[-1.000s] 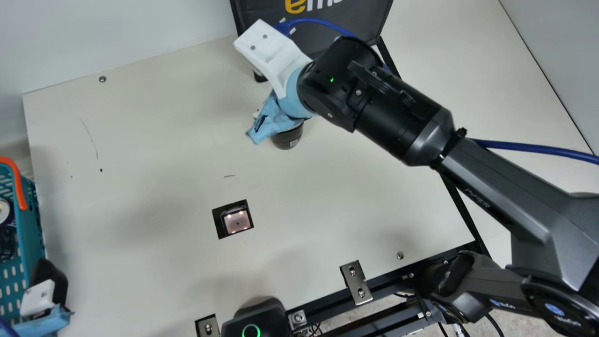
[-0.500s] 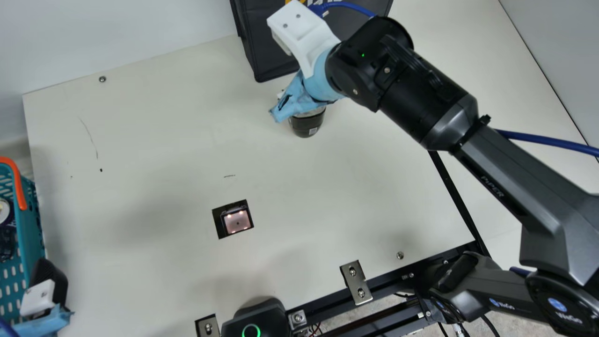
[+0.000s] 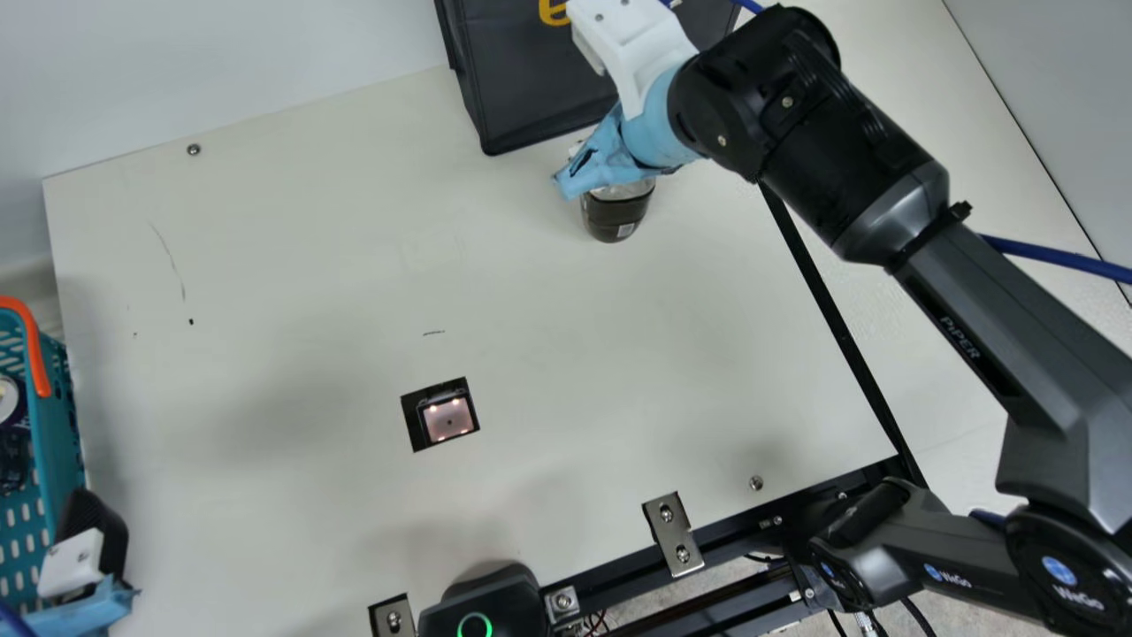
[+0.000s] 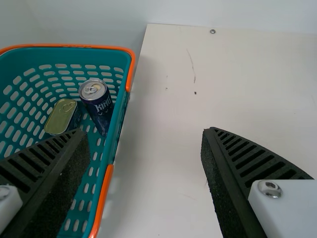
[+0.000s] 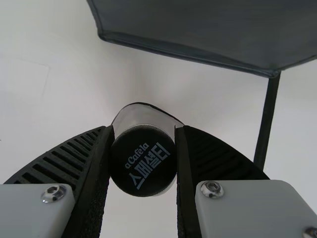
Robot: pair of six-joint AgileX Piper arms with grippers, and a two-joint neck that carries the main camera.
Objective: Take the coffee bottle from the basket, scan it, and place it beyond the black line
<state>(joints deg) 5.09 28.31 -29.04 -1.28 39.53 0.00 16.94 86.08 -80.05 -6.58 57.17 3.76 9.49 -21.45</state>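
- Right gripper, part-open, is clasping the coffee bottle by its cap, short of the black line!
- Left gripper is hanging wide open near the basket, gripping nothing.

From my left wrist view, I list: one dark-blue drink can, ring-pull top showing; just beside it, one flat tin, gold-coloured lid. From my main view: one black bag, yellow print on its side, on the table; one thin scratch; one dark speck; two metal brackets at the table's edge.
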